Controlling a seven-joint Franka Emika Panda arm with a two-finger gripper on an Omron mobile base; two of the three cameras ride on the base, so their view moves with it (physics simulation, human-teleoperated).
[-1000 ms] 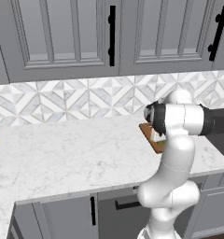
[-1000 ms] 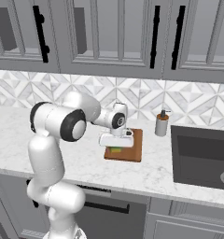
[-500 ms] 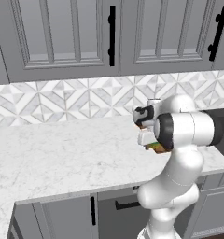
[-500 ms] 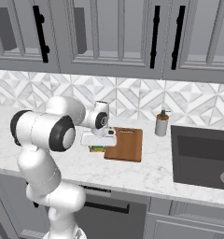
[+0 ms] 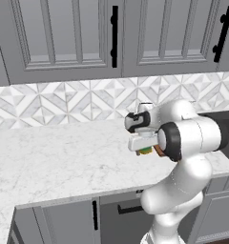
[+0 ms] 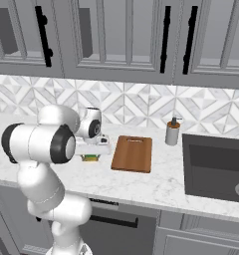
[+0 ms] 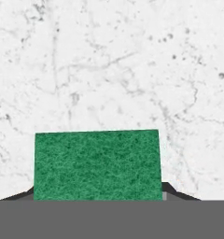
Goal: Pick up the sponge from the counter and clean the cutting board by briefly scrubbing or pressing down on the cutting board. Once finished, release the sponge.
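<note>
The gripper [image 6: 92, 152] is closed on the sponge [image 7: 97, 164], which sits low centre in the hand view, held over bare bench [image 7: 109, 60]. In the right base view it hangs left of the cutting board [image 6: 133, 153]. Judged light, soft and compressible; side faces suit gripping.

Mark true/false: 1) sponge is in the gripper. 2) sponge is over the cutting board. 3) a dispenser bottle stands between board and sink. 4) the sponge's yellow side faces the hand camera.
1) True: the gripper is shut on the sponge.
2) False: it is over bare counter, left of the cutting board in the right base view.
3) True: the dispenser bottle stands beside the sink.
4) False: the green side faces it.
</note>
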